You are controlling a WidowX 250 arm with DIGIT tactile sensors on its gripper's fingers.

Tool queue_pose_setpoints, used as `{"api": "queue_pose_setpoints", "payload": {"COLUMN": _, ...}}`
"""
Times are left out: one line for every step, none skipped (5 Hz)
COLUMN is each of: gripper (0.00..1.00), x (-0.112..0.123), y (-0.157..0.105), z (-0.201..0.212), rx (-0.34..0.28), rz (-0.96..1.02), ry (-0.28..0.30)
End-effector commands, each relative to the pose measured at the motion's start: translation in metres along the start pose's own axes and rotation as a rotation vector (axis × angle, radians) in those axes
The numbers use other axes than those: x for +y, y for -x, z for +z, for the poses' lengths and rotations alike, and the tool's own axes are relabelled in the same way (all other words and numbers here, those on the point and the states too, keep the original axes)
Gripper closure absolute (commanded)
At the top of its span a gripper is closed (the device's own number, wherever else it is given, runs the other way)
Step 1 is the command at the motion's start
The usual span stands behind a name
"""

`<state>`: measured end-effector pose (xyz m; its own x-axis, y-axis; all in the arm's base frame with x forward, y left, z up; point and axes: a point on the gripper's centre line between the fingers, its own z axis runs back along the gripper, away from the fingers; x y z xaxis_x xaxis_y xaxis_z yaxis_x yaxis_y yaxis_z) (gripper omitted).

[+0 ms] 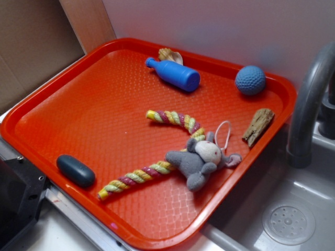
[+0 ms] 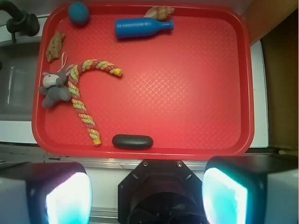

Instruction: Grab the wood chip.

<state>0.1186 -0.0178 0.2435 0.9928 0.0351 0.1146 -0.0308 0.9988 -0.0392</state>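
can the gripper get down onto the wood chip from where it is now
Probably yes. The wood chip lies alone by the tray's rim, apart from the blue ball and the plush mouse, nothing on top. The gripper sits open off the opposite edge, so it must cross the tray; the rim may crowd one finger.

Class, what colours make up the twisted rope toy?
Rope toy: yellow, pink and green stripes; clearest in the exterior view.

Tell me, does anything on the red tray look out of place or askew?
The blue bottle lies on its side, partly covering the seashell. The wood chip rests tilted against the tray rim.
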Motion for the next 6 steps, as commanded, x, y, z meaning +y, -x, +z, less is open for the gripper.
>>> {"api": "queue_pose_setpoints", "payload": {"gripper": 0.00, "x": 0.000, "y": 0.000, "z": 0.000, "rx": 0.000, "rz": 0.000, "ry": 0.000}}
{"api": "queue_pose_setpoints", "payload": {"gripper": 0.00, "x": -0.008, "y": -0.047, "z": -0.026, "rx": -0.174, "rz": 0.114, "ry": -0.182}}
{"api": "queue_pose_setpoints", "payload": {"gripper": 0.00, "x": -0.037, "y": -0.075, "z": -0.044, "rx": -0.330, "rz": -0.023, "ry": 0.053}}
{"api": "queue_pose_setpoints", "payload": {"gripper": 0.00, "x": -0.063, "y": -0.102, "z": -0.067, "rx": -0.397, "rz": -0.036, "ry": 0.202}}
{"api": "queue_pose_setpoints", "payload": {"gripper": 0.00, "x": -0.074, "y": -0.106, "z": -0.090, "rx": -0.314, "rz": -0.058, "ry": 0.272}}
{"api": "queue_pose_setpoints", "payload": {"gripper": 0.00, "x": -0.074, "y": -0.106, "z": -0.090, "rx": -0.314, "rz": -0.058, "ry": 0.272}}
